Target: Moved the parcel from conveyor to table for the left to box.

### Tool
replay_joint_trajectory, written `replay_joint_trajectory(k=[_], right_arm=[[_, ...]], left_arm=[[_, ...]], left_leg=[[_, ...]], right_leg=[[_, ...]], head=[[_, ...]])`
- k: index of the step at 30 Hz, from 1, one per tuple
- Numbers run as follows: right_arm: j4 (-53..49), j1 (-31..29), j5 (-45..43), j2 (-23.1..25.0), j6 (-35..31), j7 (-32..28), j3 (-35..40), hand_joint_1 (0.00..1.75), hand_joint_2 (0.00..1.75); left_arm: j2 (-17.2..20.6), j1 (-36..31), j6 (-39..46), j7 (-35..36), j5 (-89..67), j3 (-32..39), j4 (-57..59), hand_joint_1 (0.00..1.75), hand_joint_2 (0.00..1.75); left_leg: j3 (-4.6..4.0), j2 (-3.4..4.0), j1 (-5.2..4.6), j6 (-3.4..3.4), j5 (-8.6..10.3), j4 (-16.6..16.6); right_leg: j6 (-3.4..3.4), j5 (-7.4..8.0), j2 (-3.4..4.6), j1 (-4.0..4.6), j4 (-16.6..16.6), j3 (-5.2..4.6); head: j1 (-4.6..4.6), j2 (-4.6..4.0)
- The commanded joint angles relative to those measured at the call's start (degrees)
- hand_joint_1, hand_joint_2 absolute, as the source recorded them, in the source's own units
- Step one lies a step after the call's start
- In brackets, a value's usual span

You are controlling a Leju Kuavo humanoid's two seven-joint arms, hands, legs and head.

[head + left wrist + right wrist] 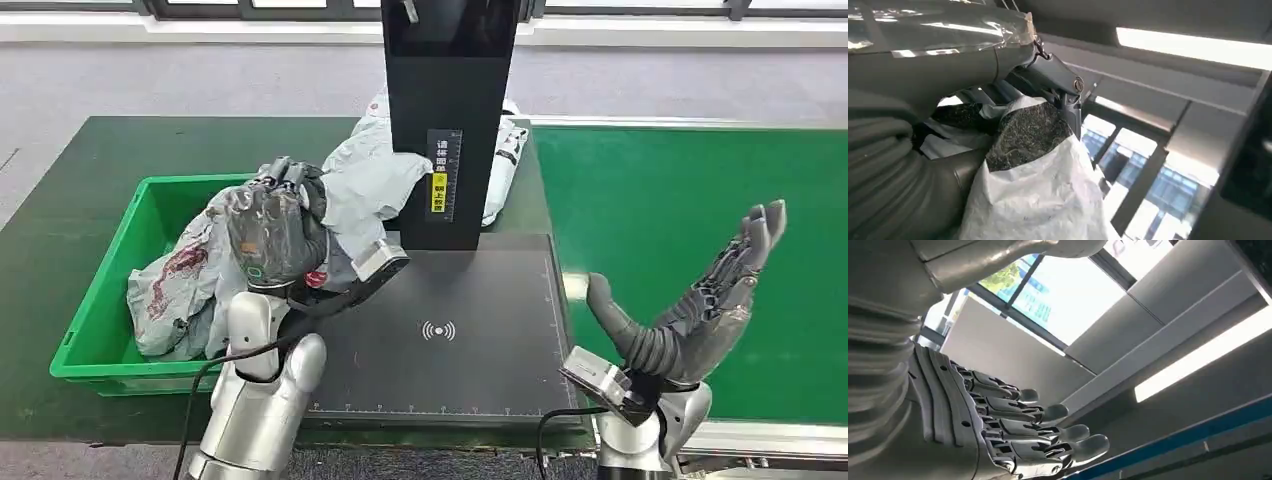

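Note:
A pale grey plastic-wrapped parcel (370, 185) is gripped by my left hand (275, 232) above the far right corner of the green box (118, 285). In the left wrist view the white parcel bag (1043, 195) shows dark contents, with my fingers (1058, 80) curled over it. My right hand (700, 300) is raised palm-up over the green conveyor (700, 200), its fingers (1048, 432) spread and holding nothing.
The green box holds another crumpled bag with red print (180, 285). A black scanner post (450, 120) stands on a black pad (450, 330) between box and conveyor. One more white parcel (505, 160) lies behind the post.

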Motion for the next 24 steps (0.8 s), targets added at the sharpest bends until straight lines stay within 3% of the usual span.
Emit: replay_joint_trajectory(k=[1, 3, 8, 9, 10, 24], right_arm=[[1.77, 4.72, 0.79, 3.08, 0.02, 0.88, -2.11, 0.00, 1.75], [0.80, 5.38, 1.16, 3.08, 0.02, 1.20, -2.40, 0.00, 1.75], [2.48, 5.83, 0.69, 3.08, 0.02, 0.40, -1.68, 0.00, 1.75], [5.92, 2.87, 0.67, 3.08, 0.02, 0.19, -2.40, 0.00, 1.75], [3.40, 5.61, 0.74, 3.08, 0.02, 0.34, -0.96, 0.00, 1.75], [3.40, 5.61, 0.74, 3.08, 0.02, 0.34, -0.96, 0.00, 1.75]], left_arm=[[-1.12, 1.69, -0.26, -0.27, -0.30, 4.99, -7.48, 1.75, 1.75], [-1.12, 0.99, -0.26, -0.20, 0.31, 6.87, -6.93, 1.75, 1.75], [-1.12, -3.07, -0.26, -4.21, 4.67, 20.52, -0.77, 1.75, 1.75], [-0.95, -10.82, -0.26, -5.77, 4.02, 29.17, 7.62, 1.75, 1.75], [-0.81, -7.70, -0.26, -6.67, 5.32, 32.90, 7.55, 1.75, 1.75], [-0.81, -7.70, -0.26, -6.67, 5.32, 32.90, 7.55, 1.75, 1.75]], left_leg=[[0.31, 0.05, 0.07, -0.06, -0.04, -0.20], [0.33, 0.01, 0.08, -0.06, -0.04, -0.21], [0.24, 0.04, 0.08, -0.06, -0.02, -0.13], [0.34, 0.09, 0.06, -0.08, 0.00, -0.21], [0.20, 0.11, 0.09, -0.08, 0.03, -0.07], [0.28, 0.09, 0.10, -0.10, 0.05, -0.17]], right_leg=[[-0.11, -0.03, 0.00, 0.09, -0.20, 0.30], [-0.11, -0.04, -0.03, 0.10, -0.23, 0.33], [-0.10, -0.02, 0.00, 0.10, -0.15, 0.19], [-0.13, 0.00, 0.05, 0.08, -0.17, 0.24], [-0.11, 0.04, 0.08, 0.11, -0.06, 0.11], [-0.17, 0.01, -0.01, 0.11, -0.16, 0.22]], head=[[0.00, 0.00], [0.00, 0.00], [0.00, 0.00], [-0.02, 0.00], [0.00, 0.00], [0.00, 0.00]])
